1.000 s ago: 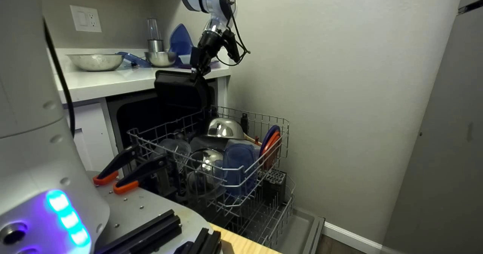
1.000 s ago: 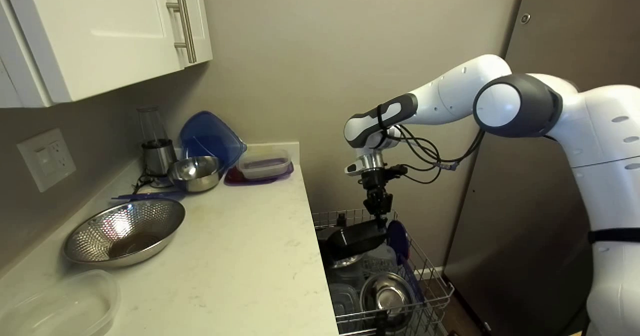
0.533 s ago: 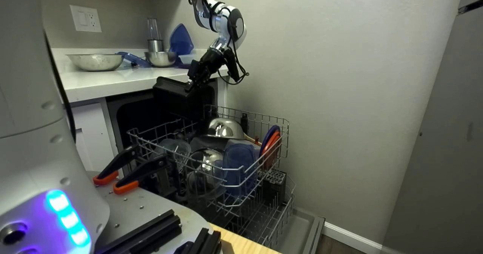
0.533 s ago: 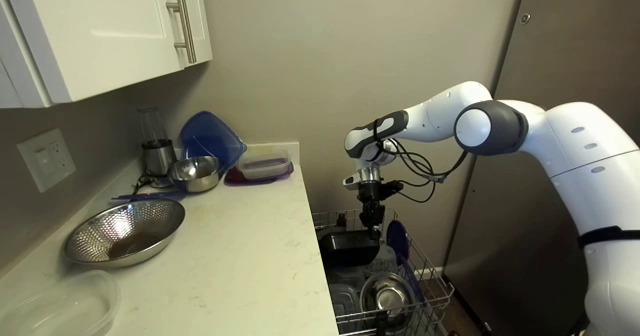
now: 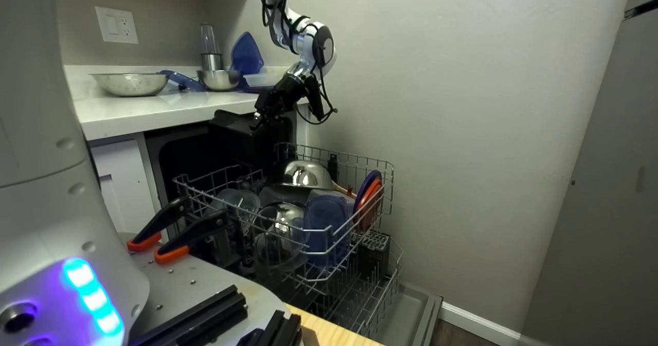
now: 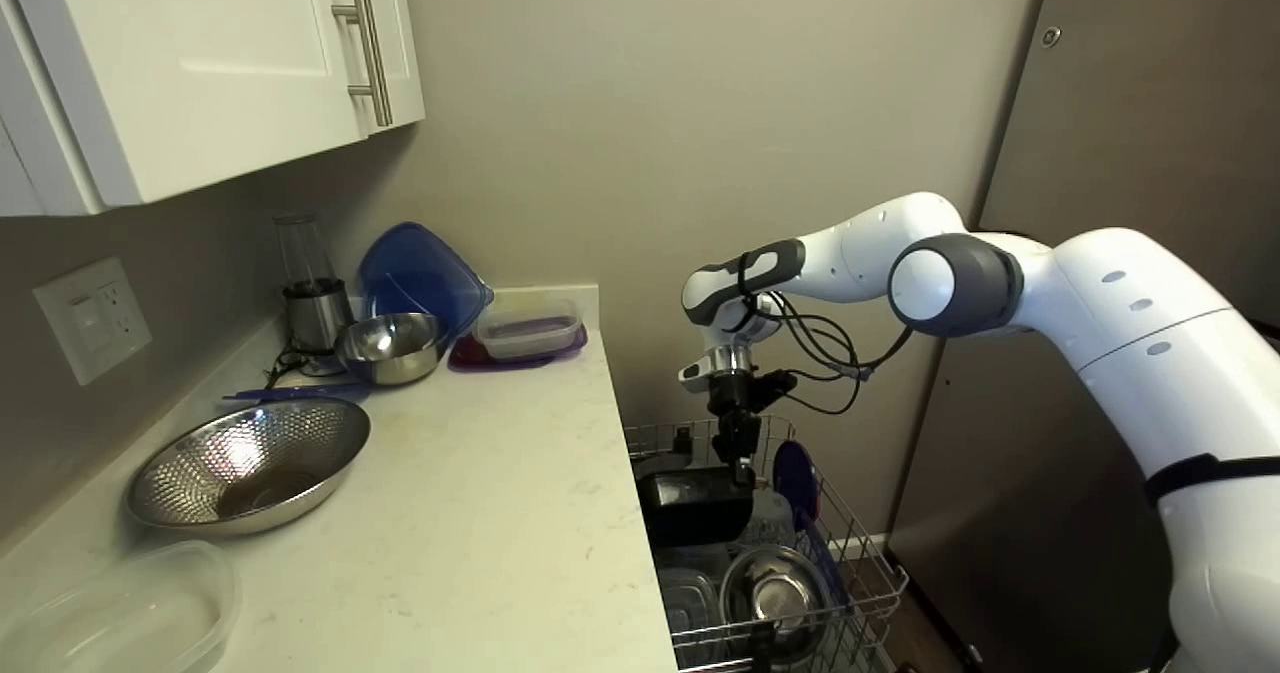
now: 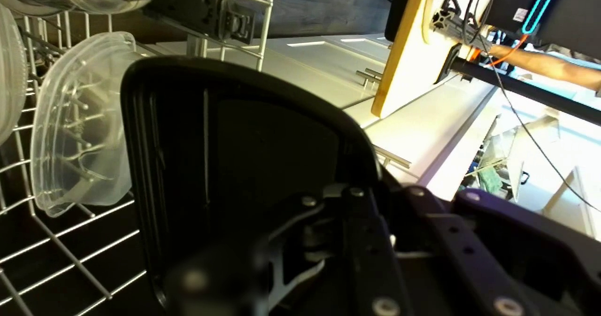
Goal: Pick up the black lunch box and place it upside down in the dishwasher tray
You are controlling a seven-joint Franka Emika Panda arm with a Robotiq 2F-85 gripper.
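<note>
Kitchen corner, with a white countertop [image 6: 500, 513] beside the dishwasher tray [image 5: 314, 230]. Over the tray's back part, the gripper [image 6: 742, 469] is clamped on the rim of the black lunch box [image 6: 695, 508], one finger inside, one outside. Tilted, the box turns its hollow side to the wrist view; its long axis and any contact with the wires are hard to make out.

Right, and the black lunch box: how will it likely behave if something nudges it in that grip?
The black lunch box is probably fairly stiff: its sides show no visible buckling. It may pivot, since the gripper holds it only by one edge. Its glossy surface could be somewhat slippery.
</note>
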